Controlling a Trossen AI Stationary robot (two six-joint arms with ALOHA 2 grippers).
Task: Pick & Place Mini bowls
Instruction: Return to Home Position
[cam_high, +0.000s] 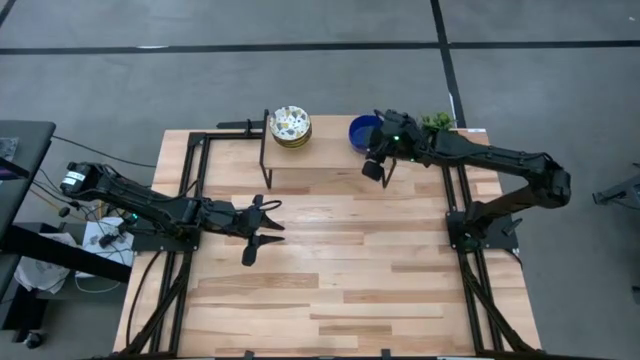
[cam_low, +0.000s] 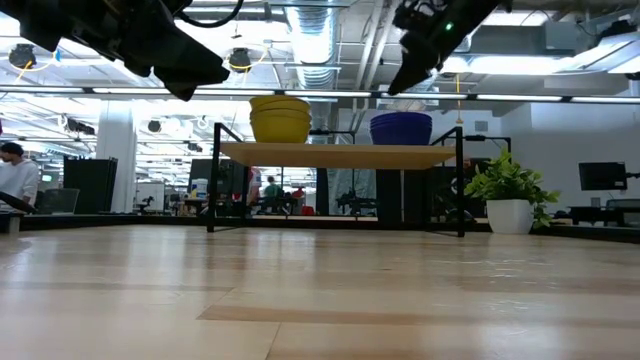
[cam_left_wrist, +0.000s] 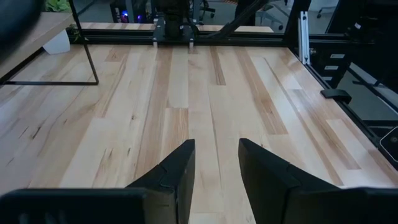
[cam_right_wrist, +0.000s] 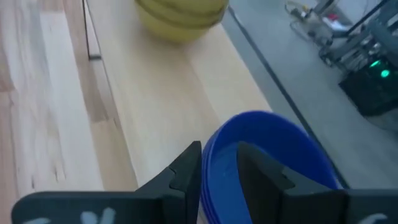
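Note:
A stack of blue mini bowls (cam_high: 360, 130) (cam_low: 401, 128) (cam_right_wrist: 273, 155) stands on the right part of a raised wooden shelf (cam_high: 320, 155). A stack of yellow mini bowls, the top one white with a pattern (cam_high: 291, 125) (cam_low: 280, 118) inside, stands on the shelf's left part. My right gripper (cam_high: 378, 170) (cam_right_wrist: 217, 158) hovers open just above the blue stack. One finger is over the inside of the near rim and one is outside it, both clear of it in the low view. My left gripper (cam_high: 262, 228) (cam_left_wrist: 216, 155) waits open above the bare table, left of centre.
The shelf stands on thin black wire legs (cam_low: 212, 190) at the table's far edge. A small green potted plant (cam_high: 437, 122) (cam_low: 510, 190) stands right of it. Black frame rails (cam_high: 190, 170) run along both table sides. The wide wooden table top (cam_high: 340, 270) stretches toward the near edge.

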